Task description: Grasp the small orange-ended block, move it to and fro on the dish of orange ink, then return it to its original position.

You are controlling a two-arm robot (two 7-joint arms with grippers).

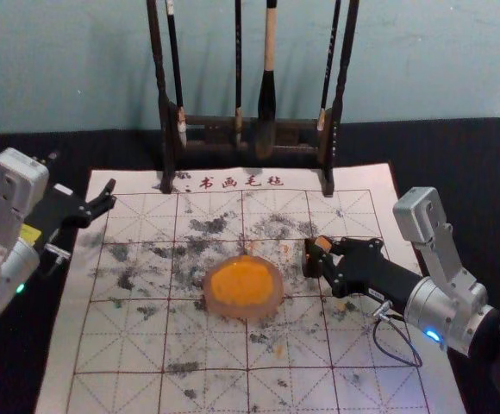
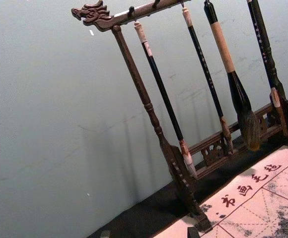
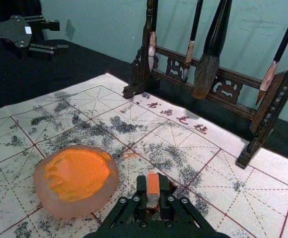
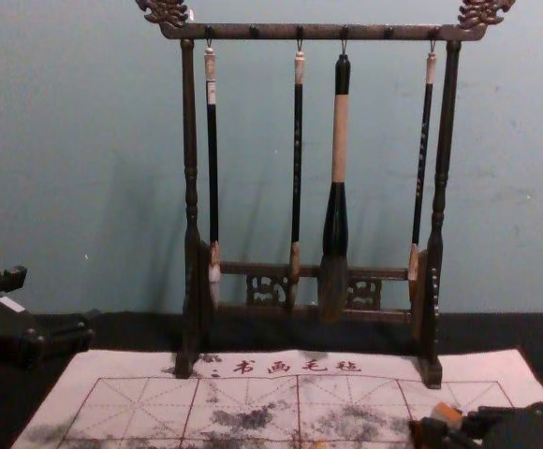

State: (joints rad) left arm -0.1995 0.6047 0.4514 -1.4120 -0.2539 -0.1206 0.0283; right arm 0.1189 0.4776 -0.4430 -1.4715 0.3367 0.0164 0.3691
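Observation:
My right gripper [image 1: 319,257] is right of the ink dish, low over the mat, and in the right wrist view the gripper [image 3: 153,192] is shut on the small block [image 3: 153,184], whose orange end faces up between the fingers. The block [image 1: 322,243] shows its orange end in the head view too, and the block [image 4: 447,412] appears at the chest view's lower right. The round dish of orange ink [image 1: 243,285] rests near the mat's middle, a short gap from the gripper. My left gripper [image 1: 103,203] is parked open at the left.
A white gridded felt mat [image 1: 146,345] with dark ink smudges lies on the black table [image 1: 17,155]. Behind it stands a dark wooden rack [image 4: 318,34] with several hanging brushes, its feet on the mat's back edge.

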